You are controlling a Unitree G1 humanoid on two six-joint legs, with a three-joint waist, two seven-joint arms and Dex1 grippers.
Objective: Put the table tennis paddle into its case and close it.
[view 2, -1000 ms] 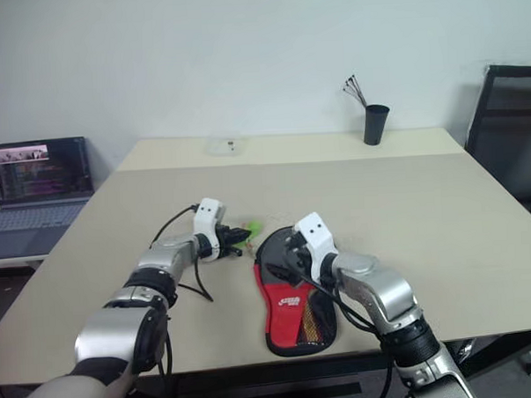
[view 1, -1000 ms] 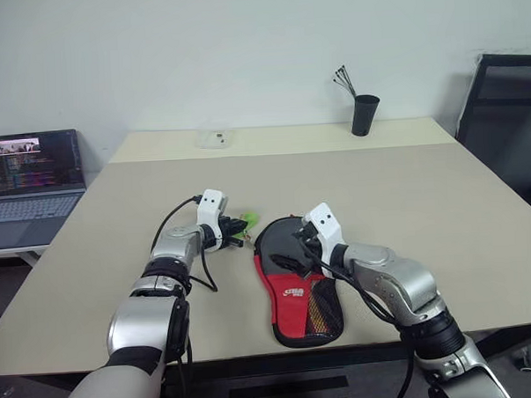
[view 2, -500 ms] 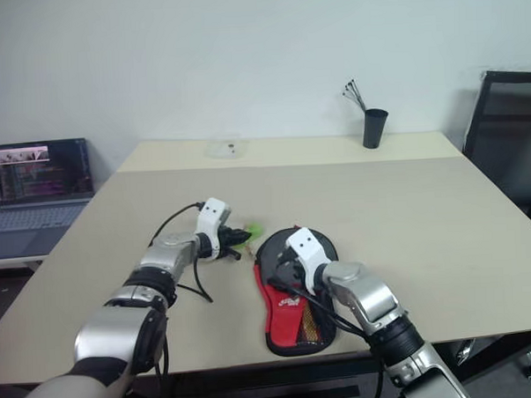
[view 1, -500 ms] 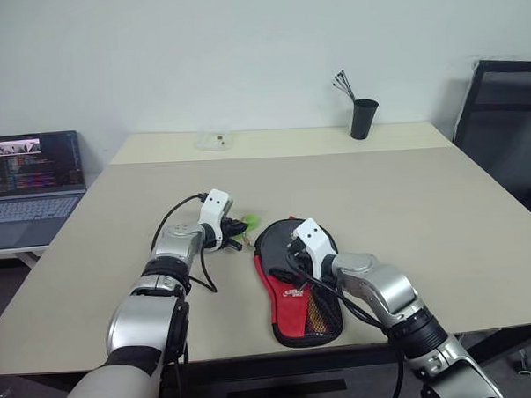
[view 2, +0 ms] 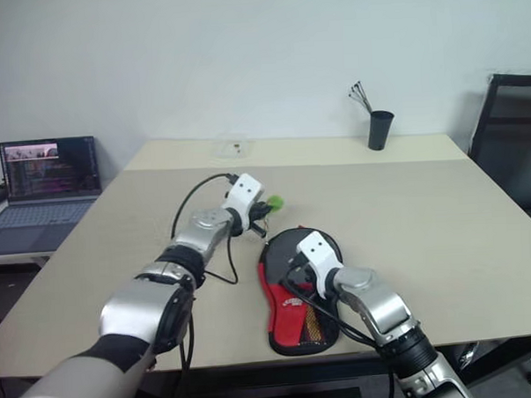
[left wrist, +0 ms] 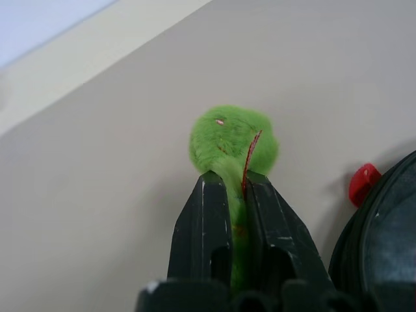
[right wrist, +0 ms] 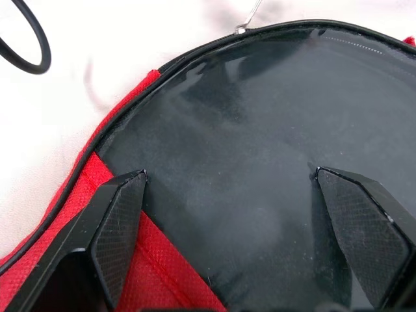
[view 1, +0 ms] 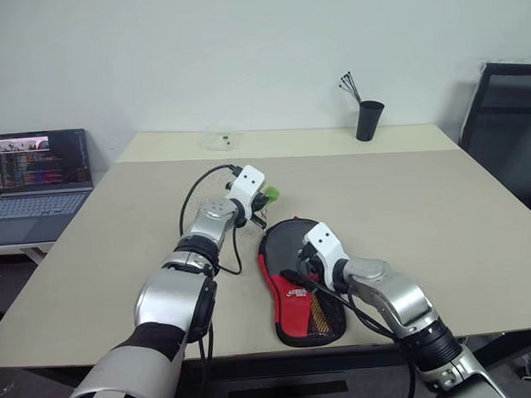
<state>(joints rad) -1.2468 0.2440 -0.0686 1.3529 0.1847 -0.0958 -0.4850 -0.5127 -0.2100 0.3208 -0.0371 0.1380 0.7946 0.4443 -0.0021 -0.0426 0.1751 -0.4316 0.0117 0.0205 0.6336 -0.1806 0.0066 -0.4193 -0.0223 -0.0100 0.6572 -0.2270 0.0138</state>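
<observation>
Spanning room, beige table (view 1: 425,210); laptop (view 1: 37,178) beside. Left gripper (left wrist: 229,195) pinching green fluff (left wrist: 231,140), possibly zipper pull; right gripper (right wrist: 240,214) spread wide, empty.

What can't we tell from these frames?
- Whether the table tennis paddle is inside the case: in the head views the right gripper partly covers its black upper part.
- Zip state: the right wrist view shows only part of the case's rim; too small in the head views.
- What the green fuzzy object is, and whether it is tied to the case: the left gripper hides its lower part.
- Clear item at the table's far edge: too small.
</observation>
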